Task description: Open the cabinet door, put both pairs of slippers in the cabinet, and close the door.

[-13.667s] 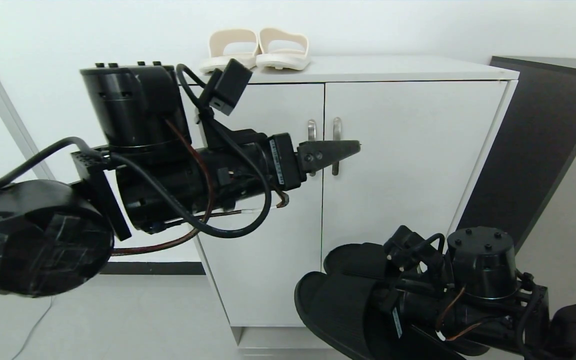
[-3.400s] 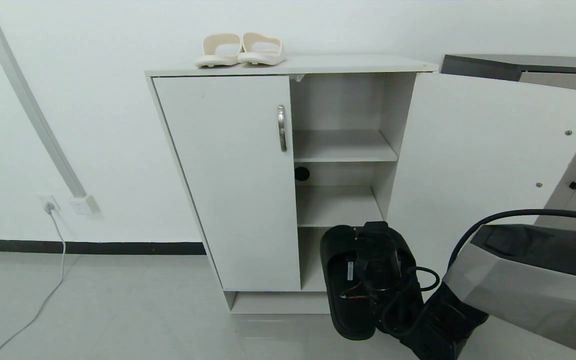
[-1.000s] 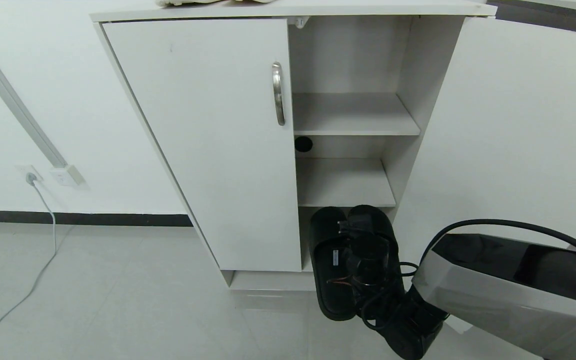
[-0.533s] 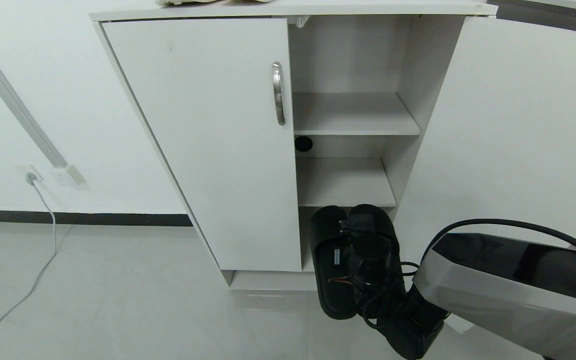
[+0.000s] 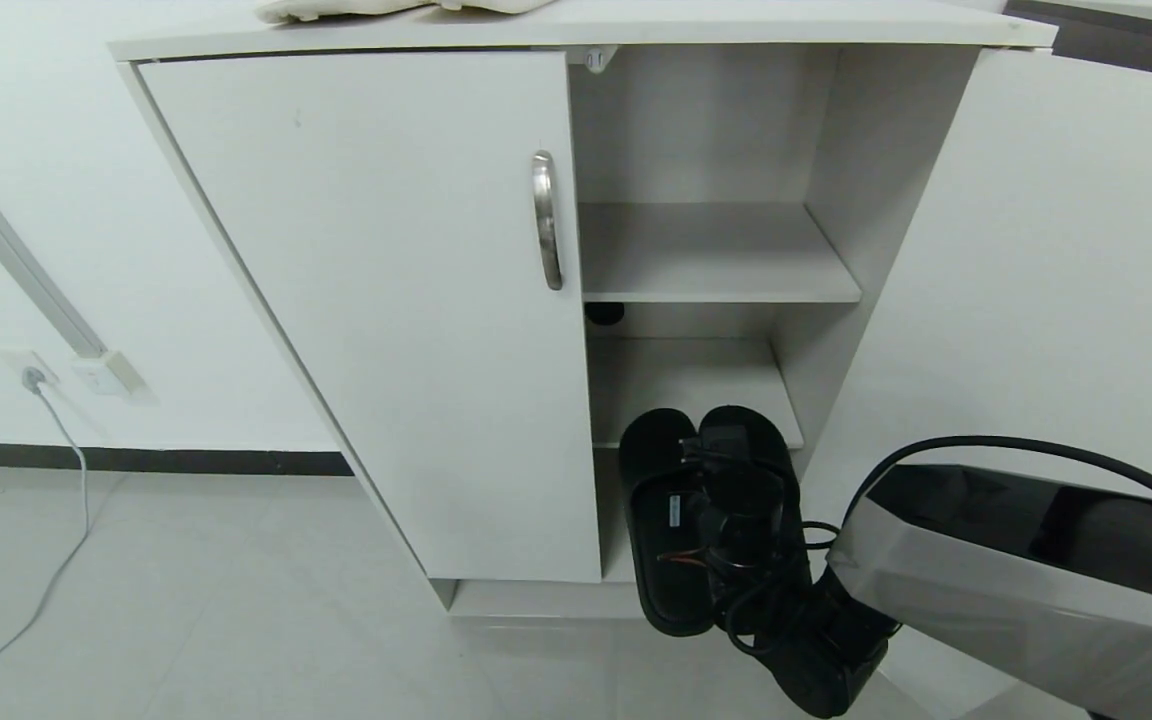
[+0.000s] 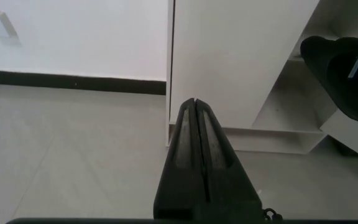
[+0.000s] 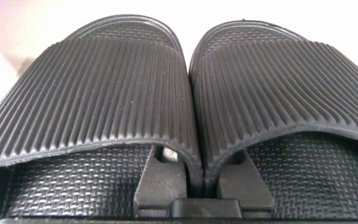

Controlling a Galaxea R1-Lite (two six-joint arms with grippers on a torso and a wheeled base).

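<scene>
Change: since the earliest frame the right door [image 5: 1066, 260] has been swung open and the left arm has been drawn back from the handles. In the last half second the whole head view has shifted, so only camera motion is read from it.
Right hand [image 7: 199, 174]: pinched on the inner edges of the black slippers [image 5: 671, 520], which are held side by side, straps uppermost.
Black slippers: held low before the cabinet [image 5: 576, 25], toes pointed at the opening under the middle shelf [image 5: 686, 385]. They appear to be at its mouth, though how far in cannot be told.
Left hand [image 6: 194, 107]: fingers pressed together, nothing held, seen above the floor [image 6: 73, 155] near the cabinet's base.
Cabinet: left door [image 5: 366, 300] is shut, with its handle [image 5: 546, 220] upright.
Cream slippers [image 5: 336, 8]: left on the cabinet's top, cut off by the head view's edge.
</scene>
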